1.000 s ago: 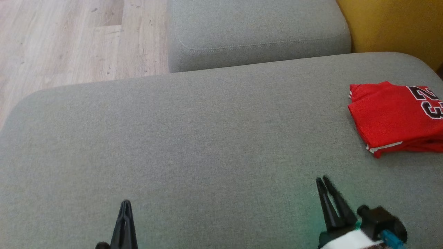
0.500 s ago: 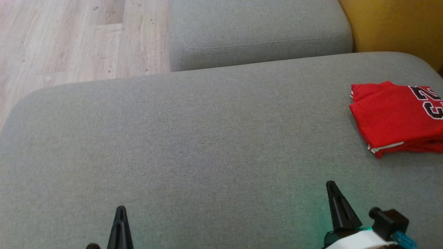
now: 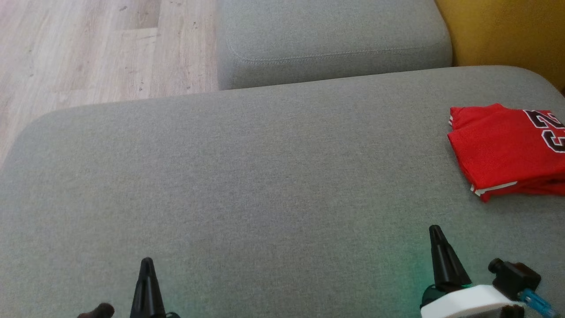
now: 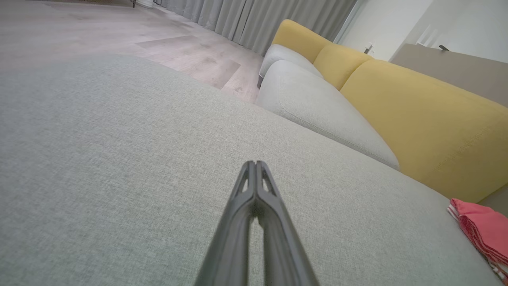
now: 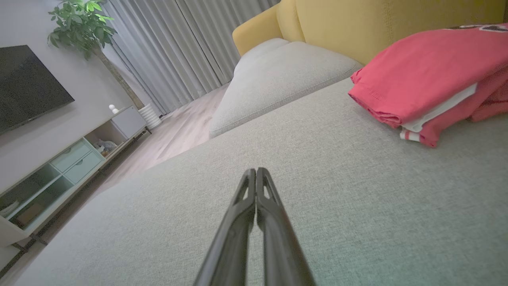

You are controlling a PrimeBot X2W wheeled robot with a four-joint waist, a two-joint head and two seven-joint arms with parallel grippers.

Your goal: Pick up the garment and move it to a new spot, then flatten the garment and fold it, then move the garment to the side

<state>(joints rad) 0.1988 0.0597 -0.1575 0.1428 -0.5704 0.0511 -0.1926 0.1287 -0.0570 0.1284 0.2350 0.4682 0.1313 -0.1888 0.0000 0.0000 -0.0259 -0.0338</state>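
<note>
The garment [image 3: 503, 148] is a red jersey with black-and-white numbers, folded into a compact stack at the right edge of the grey sofa cushion [image 3: 265, 176]. It also lies at the upper right in the right wrist view [image 5: 420, 75] and at the far right in the left wrist view [image 4: 482, 230]. My right gripper [image 3: 436, 230] hovers above the cushion near its front, below and left of the garment, shut and empty [image 5: 256, 171]. My left gripper [image 3: 147, 262] is at the lower left, also shut with nothing in it [image 4: 255, 163].
A second grey cushion [image 3: 331, 35] adjoins the far side, with a yellow backrest [image 3: 503, 31] at the upper right. Wooden floor [image 3: 88, 48] lies beyond the cushion's rounded left corner. A TV cabinet [image 5: 59, 167], a potted plant [image 5: 81, 24] and curtains [image 5: 186, 43] stand across the room.
My right gripper closed its fingers and shifted slightly to the right. The left gripper slid slightly left and down. The head view shifted a little.
</note>
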